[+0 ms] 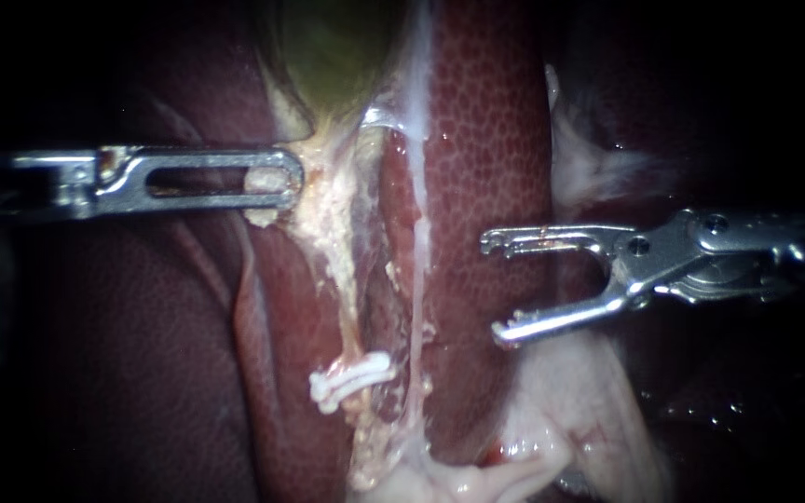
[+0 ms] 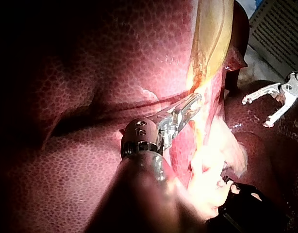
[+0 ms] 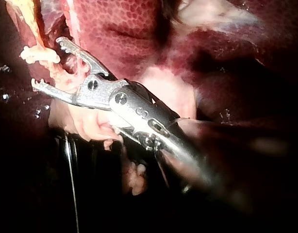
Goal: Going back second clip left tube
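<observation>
Here our right instrument's (image 1: 496, 289) end effector holds its jaws wide apart, gripping nothing, over the liver (image 1: 486, 140) to the right of both tubes. Our left instrument's (image 1: 277, 179) end effector is clamped on the gallbladder (image 1: 328, 56) at its pale neck. Lower down, one white clip (image 1: 351, 380) sits across the left tube (image 1: 342, 270), beside the thinner right tube (image 1: 416, 279).

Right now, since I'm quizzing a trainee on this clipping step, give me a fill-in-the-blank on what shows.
The right instrument has its jaws ____, holding nothing.
A white ____ crosses the left tube.
The left instrument has its jaws shut on pale tissue just below the ____.
Missing words: open; clip; gallbladder.
</observation>
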Tool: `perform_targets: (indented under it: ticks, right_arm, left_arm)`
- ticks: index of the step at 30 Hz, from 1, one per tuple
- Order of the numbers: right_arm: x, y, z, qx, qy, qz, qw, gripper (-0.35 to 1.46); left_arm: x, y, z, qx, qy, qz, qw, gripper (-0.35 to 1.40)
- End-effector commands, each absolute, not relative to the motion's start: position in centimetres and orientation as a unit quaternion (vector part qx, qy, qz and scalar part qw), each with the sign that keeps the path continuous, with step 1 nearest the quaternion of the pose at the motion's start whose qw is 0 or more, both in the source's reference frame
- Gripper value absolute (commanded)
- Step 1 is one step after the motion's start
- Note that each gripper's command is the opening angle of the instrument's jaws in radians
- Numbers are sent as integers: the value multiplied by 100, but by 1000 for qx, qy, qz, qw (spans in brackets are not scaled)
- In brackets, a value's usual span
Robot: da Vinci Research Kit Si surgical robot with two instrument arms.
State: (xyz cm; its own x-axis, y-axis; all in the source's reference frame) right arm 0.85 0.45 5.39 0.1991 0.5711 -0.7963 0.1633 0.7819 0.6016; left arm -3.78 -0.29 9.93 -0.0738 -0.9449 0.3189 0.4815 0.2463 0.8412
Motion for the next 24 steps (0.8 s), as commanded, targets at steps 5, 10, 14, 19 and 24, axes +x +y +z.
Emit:
perform_targets:
  ticks: [5,10,14,19,24]
  right_arm:
    - [86,45,538,297,617,143,715,60]
    - [86,45,537,294,617,142,716,60]
    - [86,44,536,287,618,139,718,60]
    - [87,44,534,280,619,137,720,60]
    - [86,44,533,272,620,137,723,60]
  left_arm:
    - [-394,-30,999,250,-467,-560,637,-35]
    - [-398,-32,1001,251,-466,-559,638,-35]
    - [-398,-32,1002,251,-466,-559,638,-35]
    - [-398,-31,1002,251,-466,-559,638,-35]
    - [-398,-31,1002,251,-466,-559,638,-35]
